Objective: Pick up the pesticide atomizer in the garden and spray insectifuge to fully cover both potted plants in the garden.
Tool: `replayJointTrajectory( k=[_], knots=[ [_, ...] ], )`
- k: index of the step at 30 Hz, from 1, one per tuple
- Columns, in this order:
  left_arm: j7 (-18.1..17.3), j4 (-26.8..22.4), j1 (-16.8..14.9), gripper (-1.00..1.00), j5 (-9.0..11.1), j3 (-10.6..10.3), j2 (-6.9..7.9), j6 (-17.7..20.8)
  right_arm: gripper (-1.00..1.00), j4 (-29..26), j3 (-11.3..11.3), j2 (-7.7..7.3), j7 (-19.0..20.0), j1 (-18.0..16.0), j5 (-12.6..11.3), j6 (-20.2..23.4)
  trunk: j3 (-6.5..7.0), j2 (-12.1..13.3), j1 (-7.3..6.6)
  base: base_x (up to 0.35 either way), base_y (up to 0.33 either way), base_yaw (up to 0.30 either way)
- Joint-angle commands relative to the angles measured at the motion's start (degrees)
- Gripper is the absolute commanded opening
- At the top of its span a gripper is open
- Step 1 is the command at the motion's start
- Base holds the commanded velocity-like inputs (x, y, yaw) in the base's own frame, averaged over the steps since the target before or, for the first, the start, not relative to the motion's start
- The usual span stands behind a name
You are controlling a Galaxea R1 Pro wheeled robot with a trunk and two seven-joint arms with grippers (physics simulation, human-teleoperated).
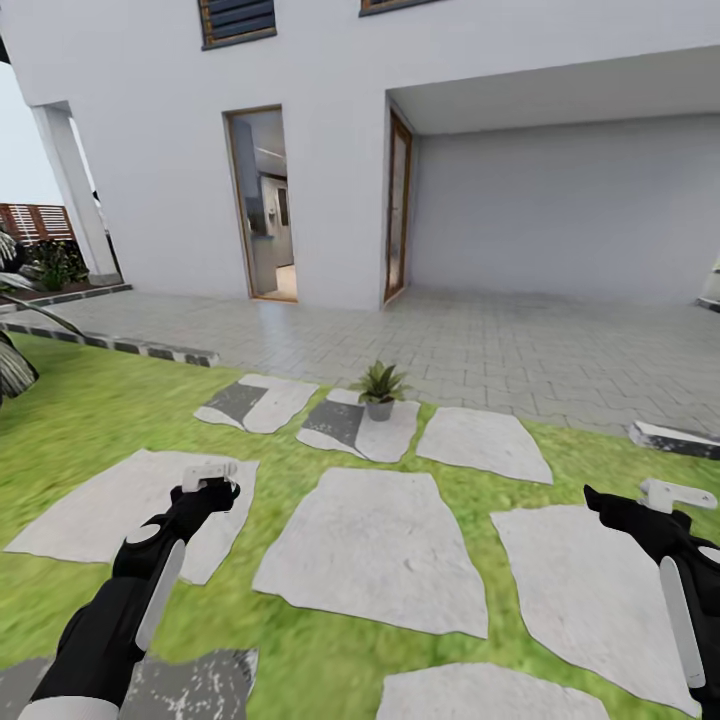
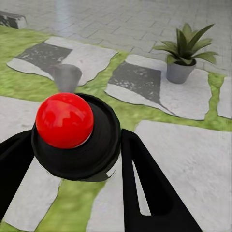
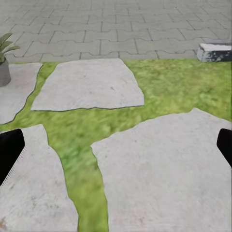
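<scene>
The pesticide atomizer [image 2: 65, 121], a dark bottle with a red button top, sits between the black fingers of my left gripper [image 2: 77, 166], which is shut on it. In the head view this gripper [image 1: 212, 493] hangs low over a stepping stone at the left. One potted plant [image 1: 380, 390] [image 2: 183, 53], a small green rosette in a grey pot, stands on a stepping stone ahead, at the lawn's far edge. It is well beyond the atomizer's nozzle. My right gripper [image 1: 600, 500] [image 3: 116, 150] is open and empty over the stones on the right.
Large pale stepping stones [image 1: 375, 545] lie in the green lawn [image 1: 90, 410]. Grey paving [image 1: 520, 340] runs to a white house with an open doorway [image 1: 268, 205]. A stone curb block [image 1: 670, 437] lies at the right, palm leaves [image 1: 12, 335] and a wooden fence [image 1: 35, 220] at the far left.
</scene>
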Motion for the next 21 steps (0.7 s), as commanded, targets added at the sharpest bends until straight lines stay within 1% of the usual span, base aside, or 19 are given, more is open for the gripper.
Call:
replayJointTrajectory(
  k=[1,7,11,21],
  knots=[
    [-0.1,-0.1,0.0,-1.0,0.6,0.1,-0.01,0.4,1.0,-0.1,-0.1,0.0,0.2,0.0,-0.2,0.3,-0.06,0.0,0.02,0.33,0.101,0.0],
    [-0.2,-0.1,0.0,-1.0,0.6,0.1,-0.01,0.4,1.0,-0.1,0.0,0.0,0.2,0.0,-0.2,0.3,-0.01,0.0,0.02,0.33,0.098,-0.006],
    [-0.2,-0.1,0.0,-1.0,0.6,0.1,-0.01,0.4,1.0,-0.1,0.0,0.0,0.2,0.0,-0.2,0.3,0.09,0.0,0.02,0.33,0.097,-0.064],
    [-0.2,-0.1,0.0,-1.0,0.6,0.1,-0.01,0.4,1.0,-0.1,0.0,0.0,0.2,0.0,-0.2,0.3,0.56,0.0,0.02,0.33,0.097,-0.131]
  ],
)
